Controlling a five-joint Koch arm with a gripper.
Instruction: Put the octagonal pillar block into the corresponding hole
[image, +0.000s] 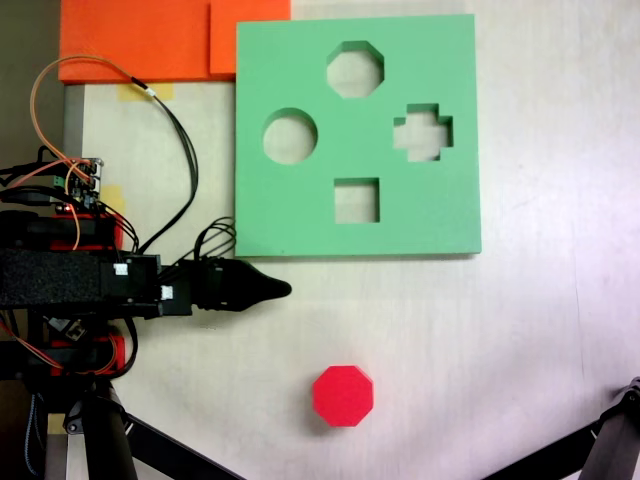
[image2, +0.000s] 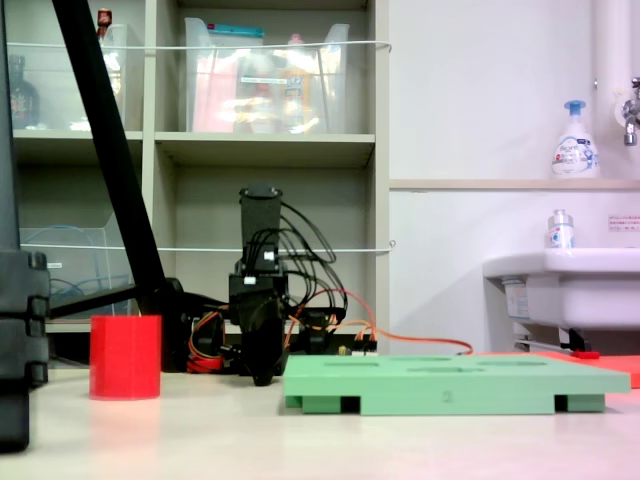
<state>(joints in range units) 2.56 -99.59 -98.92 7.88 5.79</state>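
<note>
step: pre-grasp, by my read; octagonal pillar block (image: 343, 396) sits upright on the desk (image: 540, 340), untouched, nothing in any cutout yet
gripper: gripper (image: 286, 290) points right in the top-down fixed view, low near the desk in the side fixed view (image2: 262, 376); jaws overlap into one dark tip, so can't tell if wide or narrow; holds nothing
block pos: below & slightly right of the tip in the top-down view, apart from it; well clear of the green foam board (image: 450, 215)
target: corresponding hole (image: 355, 69), 8-sided cutout in the board's far row, top-down view; empty
next move: prob. swing over the block, jaws apart, drop around its sides, close; then lift above board height, carry across to far side; facets must line up w/ cutout or it'll jam
in the way: board edge sits just beside the tip; round cutout (image: 290, 136) & square cutout (image: 356, 200) lie betw. block and target; cross cutout (image: 423, 132) to the target's right, easy wrong drop
around: orange foam sheets (image: 140, 40) by board's upper-left corner; loose wires (image: 185, 150) near arm base; black tripod legs (image: 150, 445) at lower edge; shelf, sink & soap bottle (image2: 574, 140) behind, no bearing
</note>
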